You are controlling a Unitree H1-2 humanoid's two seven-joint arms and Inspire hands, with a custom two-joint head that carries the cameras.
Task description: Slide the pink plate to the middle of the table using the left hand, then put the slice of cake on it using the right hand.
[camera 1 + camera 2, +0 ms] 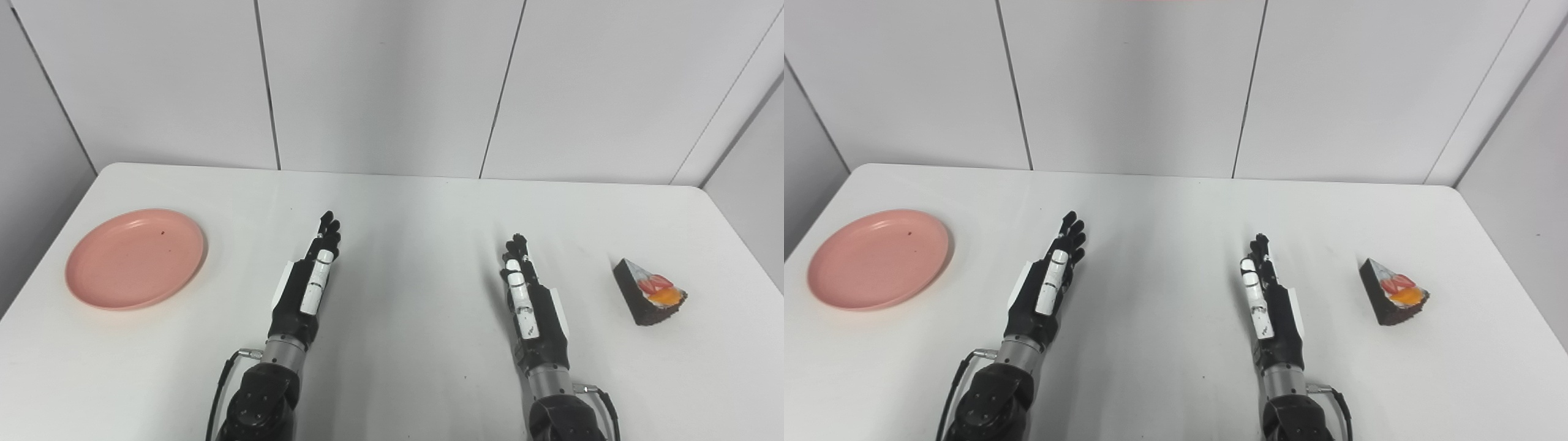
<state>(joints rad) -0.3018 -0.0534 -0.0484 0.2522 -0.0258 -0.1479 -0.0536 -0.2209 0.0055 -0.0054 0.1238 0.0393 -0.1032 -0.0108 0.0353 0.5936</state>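
Note:
The pink plate (135,258) lies empty at the left side of the white table (404,214). The slice of chocolate cake (650,292), topped with strawberry and orange fruit, sits on the table at the right. My left hand (309,275) is open, fingers stretched forward, over the table well to the right of the plate. My right hand (528,293) is open, fingers stretched forward, to the left of the cake. Neither hand touches anything. The plate (879,258) and the cake (1393,293) show the same way in the right eye view.
White wall panels (386,86) stand close behind the table's far edge. The table's left and right edges lie just beyond the plate and the cake.

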